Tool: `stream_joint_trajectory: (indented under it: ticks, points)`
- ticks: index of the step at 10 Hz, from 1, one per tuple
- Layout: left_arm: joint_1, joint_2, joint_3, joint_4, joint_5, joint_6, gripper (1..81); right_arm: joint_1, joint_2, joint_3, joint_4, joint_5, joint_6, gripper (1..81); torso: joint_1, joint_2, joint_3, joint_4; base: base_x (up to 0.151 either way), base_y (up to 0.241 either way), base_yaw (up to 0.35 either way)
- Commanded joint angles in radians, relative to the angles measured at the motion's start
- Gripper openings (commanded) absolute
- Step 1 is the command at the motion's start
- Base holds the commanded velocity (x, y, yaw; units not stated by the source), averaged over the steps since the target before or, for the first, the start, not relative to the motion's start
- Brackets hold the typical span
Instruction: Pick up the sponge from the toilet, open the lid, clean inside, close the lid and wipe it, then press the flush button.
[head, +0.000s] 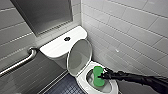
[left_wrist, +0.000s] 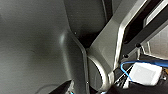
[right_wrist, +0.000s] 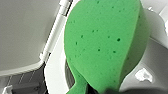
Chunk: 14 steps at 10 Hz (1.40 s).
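The right gripper (head: 105, 74) reaches in from the right on its black arm and is clamped on the bright green sponge (head: 98, 75), gripping it at about its waist. The sponge sits down inside the oval bowl of the white toilet (head: 82, 80), one rounded end towards the raised lid (head: 79, 57) and the other towards the front rim. The lid stands open, tilted back against the tank (head: 56, 46), whose flat top carries the small round flush button (head: 67, 38), well apart from the gripper. In the right wrist view the sponge (right_wrist: 105, 42) looms large and pitted, its narrow part running down into the dark gripper, with the lid (right_wrist: 22, 32) and its hinge beside it. A metal grab bar (head: 17, 63) runs along the tiled wall left of the tank, above dark floor tiles (head: 66, 87)
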<state>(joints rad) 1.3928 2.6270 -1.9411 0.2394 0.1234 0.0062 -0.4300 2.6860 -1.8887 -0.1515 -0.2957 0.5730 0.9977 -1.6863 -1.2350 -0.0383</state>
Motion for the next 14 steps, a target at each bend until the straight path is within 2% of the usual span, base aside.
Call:
stream_joint_trajectory:
  ticks: [1,5,9,11,12,14]
  points:
    - [0.010,-0.014,0.024,-0.008,0.081,0.006,81.1,0.154,0.091,-0.104,-0.049,-0.036,0.004,1.0,0.000,0.000,0.000,0.000,0.000,0.000,0.000]
    - [0.010,-0.018,0.022,-0.009,0.082,0.006,81.1,0.201,0.165,-0.194,-0.095,0.020,0.001,1.0,0.000,0.000,0.000,0.000,0.000,0.000,0.000]
    - [0.010,-0.018,0.027,-0.009,0.082,0.006,81.1,0.099,0.220,-0.349,-0.100,0.058,-0.002,1.0,0.000,0.000,0.000,0.000,0.000,0.000,0.000]
    - [0.012,-0.024,0.028,-0.009,0.081,0.006,81.1,0.044,0.162,-0.354,-0.088,0.107,0.015,1.0,0.000,0.000,0.000,0.000,0.000,0.000,0.000]
    - [0.013,-0.024,0.028,-0.008,0.081,0.008,81.1,0.020,0.097,-0.283,-0.092,0.109,0.038,1.0,0.000,0.000,0.000,0.000,0.000,0.000,0.000]
    - [0.013,-0.013,0.028,-0.003,0.082,0.008,81.1,-0.030,-0.021,-0.162,-0.091,0.144,0.048,1.0,0.000,0.000,0.000,0.000,0.000,0.000,0.000]
